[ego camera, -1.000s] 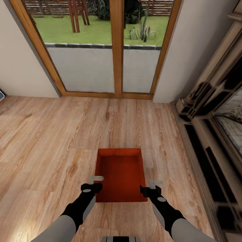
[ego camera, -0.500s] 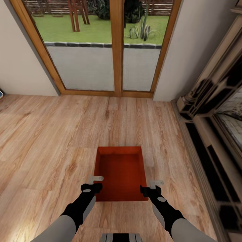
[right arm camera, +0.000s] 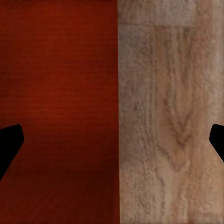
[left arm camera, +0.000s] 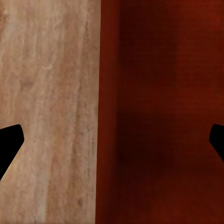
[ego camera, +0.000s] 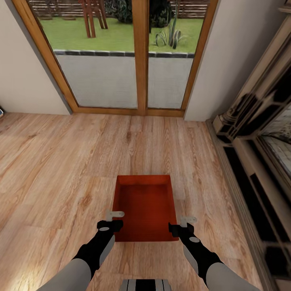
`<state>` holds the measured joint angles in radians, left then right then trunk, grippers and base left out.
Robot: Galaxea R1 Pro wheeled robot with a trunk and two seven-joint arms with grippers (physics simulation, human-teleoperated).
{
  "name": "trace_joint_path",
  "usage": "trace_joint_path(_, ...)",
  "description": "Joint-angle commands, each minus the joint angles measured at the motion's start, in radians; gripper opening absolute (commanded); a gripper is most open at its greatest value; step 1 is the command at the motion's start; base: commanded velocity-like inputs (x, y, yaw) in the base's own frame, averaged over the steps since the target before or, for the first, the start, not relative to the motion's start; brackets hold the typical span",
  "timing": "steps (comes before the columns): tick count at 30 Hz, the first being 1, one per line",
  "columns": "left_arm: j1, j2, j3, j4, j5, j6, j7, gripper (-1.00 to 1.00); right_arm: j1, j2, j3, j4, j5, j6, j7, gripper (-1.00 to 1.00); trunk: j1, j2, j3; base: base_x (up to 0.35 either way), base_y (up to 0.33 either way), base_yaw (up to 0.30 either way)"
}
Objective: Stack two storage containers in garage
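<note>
One red-orange storage container [ego camera: 145, 208] lies lidless on the living room's wood-plank flooring [ego camera: 60, 161], just ahead of my arms. The second container, the garage and its concrete floor are out of view. My left gripper [ego camera: 115, 214] hangs open over the container's near left wall. In the left wrist view, the left gripper [left arm camera: 112, 144] straddles that wall, with the container [left arm camera: 158, 112] on one side and planks on the other. My right gripper [ego camera: 186, 221] is open by the near right wall. In the right wrist view, the right gripper [right arm camera: 112, 144] likewise spans the container [right arm camera: 60, 93] and planks.
Wood-framed glass doors [ego camera: 139, 56] close the far wall, with a lawn beyond. A dark ornate fireplace mantel [ego camera: 258, 133] runs along the right side. Open flooring stretches to the left and ahead of the container.
The whole picture has shifted slightly, so the camera moved. Both arms keep their pose beside the container, which now sits a little farther up the frame.
</note>
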<state>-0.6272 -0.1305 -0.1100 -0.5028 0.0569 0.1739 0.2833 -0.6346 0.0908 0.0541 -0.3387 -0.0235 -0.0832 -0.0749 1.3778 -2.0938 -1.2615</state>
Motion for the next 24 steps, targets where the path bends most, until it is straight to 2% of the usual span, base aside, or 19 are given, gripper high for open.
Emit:
trace_joint_path(1, 0.0, 0.001, -0.007, -0.001, 0.006, 0.006, 0.009, 1.0, -0.001, 0.0, 0.006, 0.001, -0.003, -0.003, -0.006, 1.0, 0.0, 0.0, -0.001, 0.0, 0.0, 0.0)
trace_joint_path(17, 0.0, 0.014, -0.005, 0.003, 0.006, 0.009, 0.01, 1.0, -0.001, -0.002, 0.007, 0.001, -0.003, -0.003, -0.006, 1.0, 0.0, 0.0, -0.001, 0.0, 0.0, 0.0)
trace_joint_path(24, 0.0, 0.014, -0.005, 0.005, 0.006, 0.009, 0.01, 1.0, -0.001, -0.002, 0.007, 0.001, -0.003, 0.0, -0.006, 1.0, 0.027, -0.049, -0.022, 0.0, 0.0, 0.0)
